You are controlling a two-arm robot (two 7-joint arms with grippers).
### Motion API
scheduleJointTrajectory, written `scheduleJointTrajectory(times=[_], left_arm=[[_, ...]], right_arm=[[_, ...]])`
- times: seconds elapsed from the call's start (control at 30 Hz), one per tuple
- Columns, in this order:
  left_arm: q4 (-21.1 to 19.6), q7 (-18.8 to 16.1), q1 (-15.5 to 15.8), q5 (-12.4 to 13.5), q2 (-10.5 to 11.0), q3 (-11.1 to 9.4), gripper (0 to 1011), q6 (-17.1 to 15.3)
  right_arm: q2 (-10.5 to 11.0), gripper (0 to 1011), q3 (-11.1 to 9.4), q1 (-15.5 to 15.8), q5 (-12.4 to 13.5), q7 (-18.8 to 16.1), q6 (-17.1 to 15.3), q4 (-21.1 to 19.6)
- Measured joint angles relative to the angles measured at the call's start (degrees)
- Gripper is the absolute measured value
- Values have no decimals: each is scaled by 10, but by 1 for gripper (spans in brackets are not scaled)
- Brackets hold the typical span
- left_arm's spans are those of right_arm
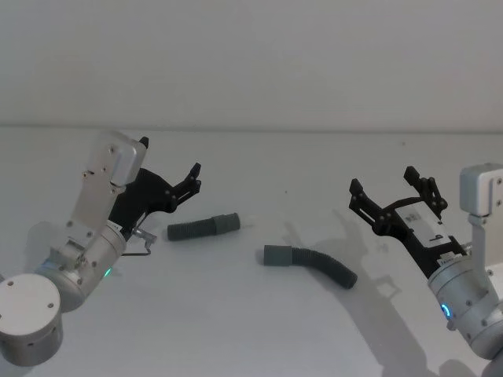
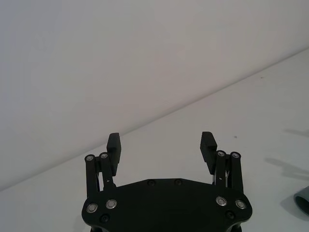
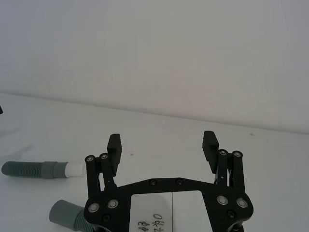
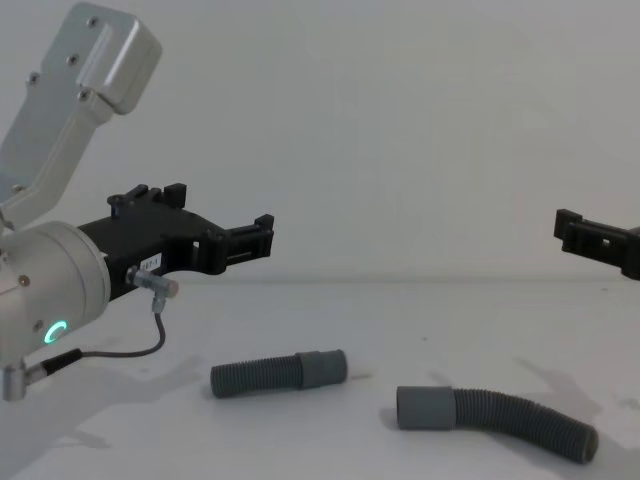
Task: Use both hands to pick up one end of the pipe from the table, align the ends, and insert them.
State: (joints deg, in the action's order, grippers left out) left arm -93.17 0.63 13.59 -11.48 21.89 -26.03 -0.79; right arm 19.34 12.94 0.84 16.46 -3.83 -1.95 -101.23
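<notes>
Two dark grey ribbed pipe pieces lie on the white table (image 1: 236, 322). The short straight piece (image 1: 201, 228) (image 4: 272, 374) (image 3: 24, 169) has a smooth collar (image 1: 228, 223) with a small white tip (image 3: 75, 169) pointing toward the other piece. The longer curved piece (image 1: 322, 265) (image 4: 510, 420) has its collar (image 1: 277, 256) (image 3: 65, 212) facing the short one, a small gap apart. My left gripper (image 1: 193, 177) (image 2: 161, 141) (image 4: 262, 235) hovers open above and left of the short piece. My right gripper (image 1: 383, 182) (image 3: 161, 141) (image 4: 570, 230) hovers open, up and to the right of the curved piece. Neither holds anything.
A plain pale wall stands behind the table's far edge (image 1: 259, 129). A thin cable (image 4: 140, 350) loops beneath the left wrist. A grey pipe end (image 2: 303, 200) shows at the edge of the left wrist view; which piece it belongs to is unclear.
</notes>
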Motion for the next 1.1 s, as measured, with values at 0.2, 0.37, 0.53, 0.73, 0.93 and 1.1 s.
scheduleJointTrajectory(times=[0.2,0.37,0.53,0.73,0.93,1.1], left_arm=[[0,0,0,0,0,0,1001,0],[0,0,0,0,0,0,1001,0],[0,0,0,0,0,0,1001,0],[0,0,0,0,0,0,1001,0],[0,0,0,0,0,0,1001,0],[0,0,0,0,0,0,1001,0]], right_arm=[[0,1001,0,0,0,0,0,0],[0,1001,0,0,0,0,0,0],[0,1001,0,0,0,0,0,0],[0,1001,0,0,0,0,0,0],[0,1001,0,0,0,0,0,0],[0,1001,0,0,0,0,0,0]])
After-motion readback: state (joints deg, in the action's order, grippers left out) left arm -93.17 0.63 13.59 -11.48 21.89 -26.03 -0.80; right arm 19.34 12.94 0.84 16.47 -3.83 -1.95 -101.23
